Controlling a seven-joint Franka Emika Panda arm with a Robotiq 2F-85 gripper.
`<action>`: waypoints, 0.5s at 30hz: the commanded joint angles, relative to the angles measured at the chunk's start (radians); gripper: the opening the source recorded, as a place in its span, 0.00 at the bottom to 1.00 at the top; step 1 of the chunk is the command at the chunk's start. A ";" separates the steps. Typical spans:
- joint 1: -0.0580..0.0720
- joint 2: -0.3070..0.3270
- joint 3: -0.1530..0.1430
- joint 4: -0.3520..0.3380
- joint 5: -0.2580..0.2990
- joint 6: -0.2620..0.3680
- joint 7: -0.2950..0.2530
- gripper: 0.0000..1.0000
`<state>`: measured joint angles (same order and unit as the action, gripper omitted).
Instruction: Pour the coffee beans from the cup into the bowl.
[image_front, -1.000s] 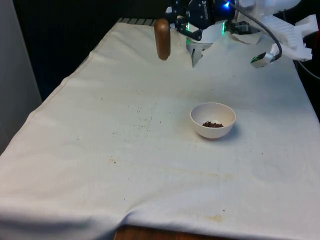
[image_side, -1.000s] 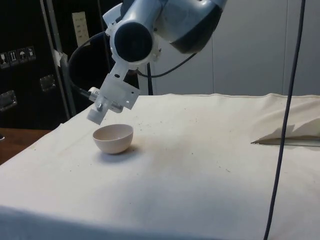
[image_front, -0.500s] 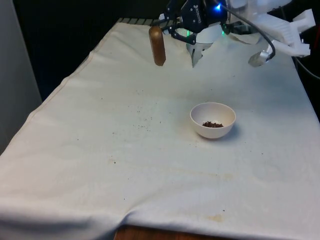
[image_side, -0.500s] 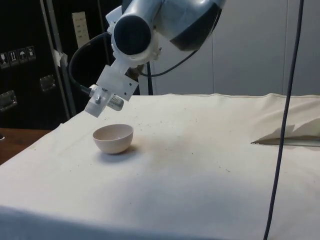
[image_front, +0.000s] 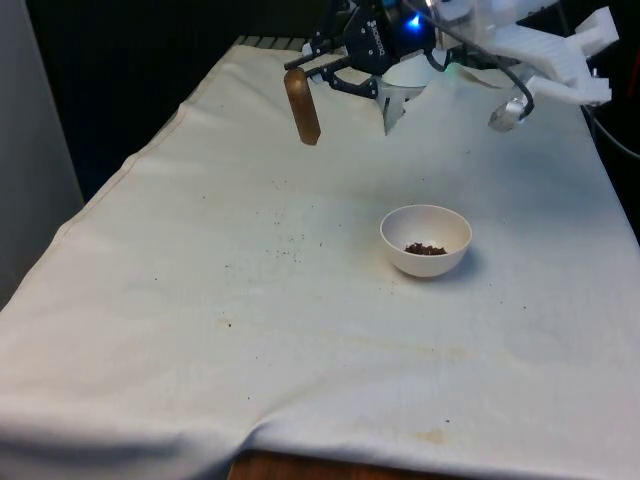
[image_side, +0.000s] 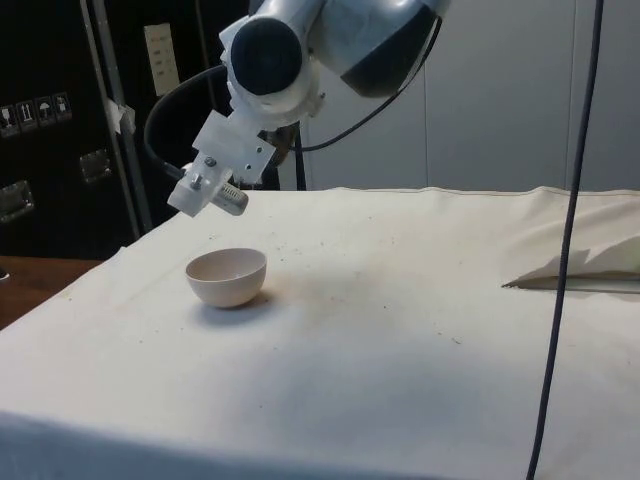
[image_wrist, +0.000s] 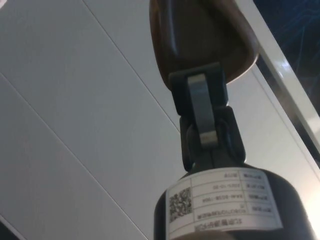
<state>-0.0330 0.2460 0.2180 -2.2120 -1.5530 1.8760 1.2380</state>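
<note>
**Brown cup held aloft at the table's far end, beans in the bowl**

The gripper (image_front: 312, 72) hangs above the far end of the table (image_front: 200, 330), well clear of the white cloth, with its fingers (image_wrist: 202, 107) pinching the brown cup (image_front: 301, 103). In the front view the cup hangs long and narrow from the fingers, tipped a little off vertical, its lower end toward the near side. In the wrist view one dark finger presses flat against the cup's brown wall; the cup's mouth probably faces away from that camera, though the angle is too poor to be sure.

The white bowl (image_front: 426, 240) stands upright on the cloth, nearer the camera than the cup and toward the front view's right, well apart from it. A small heap of dark coffee beans (image_front: 425, 248) lies at its bottom. In the side view the bowl (image_side: 227, 277) sits below and slightly farther than the arm's white wrist bracket (image_side: 222, 165), with open air between them.

A few dark specks (image_front: 285, 240), likely stray bean bits, dot the cloth to the left of the bowl in the front view.
</note>
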 joint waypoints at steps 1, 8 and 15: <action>-0.008 -0.007 -0.004 -0.003 0.016 0.032 -0.017 0.00; -0.008 -0.006 -0.022 0.000 0.039 0.068 -0.027 0.00; -0.008 -0.003 -0.045 0.004 0.063 0.112 -0.037 0.00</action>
<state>-0.0330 0.2450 0.1710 -2.2080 -1.5020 1.9680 1.2160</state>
